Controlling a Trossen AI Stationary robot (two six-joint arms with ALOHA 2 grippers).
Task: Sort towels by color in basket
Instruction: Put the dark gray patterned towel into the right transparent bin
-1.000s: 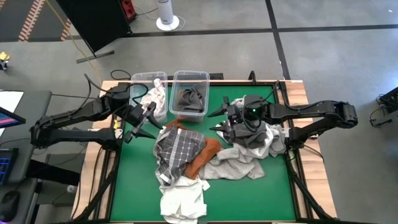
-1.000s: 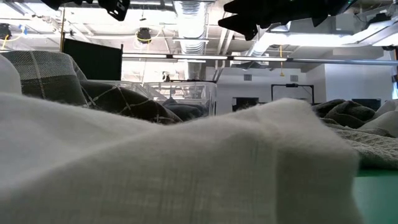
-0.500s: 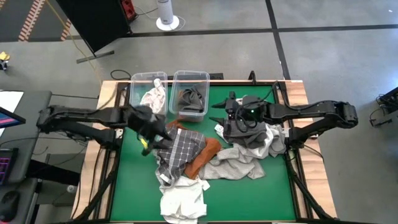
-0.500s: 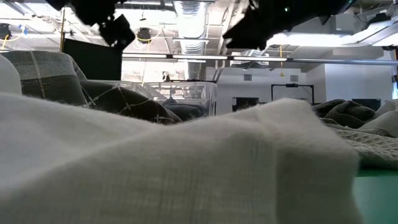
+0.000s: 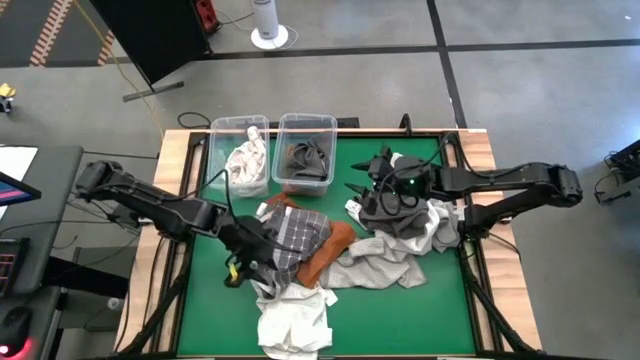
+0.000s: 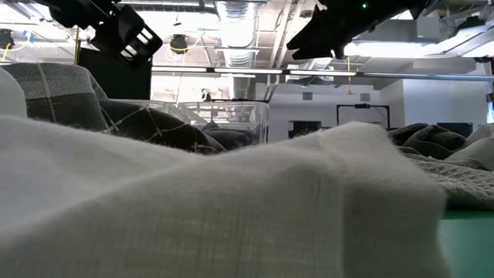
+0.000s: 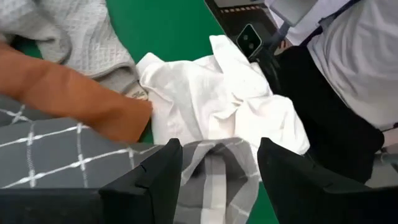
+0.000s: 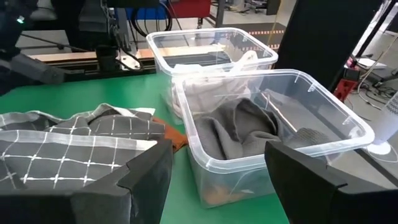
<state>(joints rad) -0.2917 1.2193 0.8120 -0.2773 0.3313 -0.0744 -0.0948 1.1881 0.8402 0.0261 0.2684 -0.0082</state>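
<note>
While the grey grid towel (image 5: 288,237) lies heaped with the rust-orange towel (image 5: 322,258) and white towel (image 5: 295,322) on the green bench (image 5: 400,310), the left hand (image 5: 250,268) hovers just above its edge, fingers apart and empty. Beyond it, the right hand (image 5: 357,195) (fingers also apart) hangs beside the bin holding a dark grey towel (image 5: 306,157).

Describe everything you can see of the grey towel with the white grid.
The grey towel with the white grid is soft dark grey cloth crossed by thin white lines. It lies crumpled and unfolded on the green table, near the pile's left side, overlapping the rust-orange towel. The open left gripper hovers at its left edge, not gripping it.
</note>
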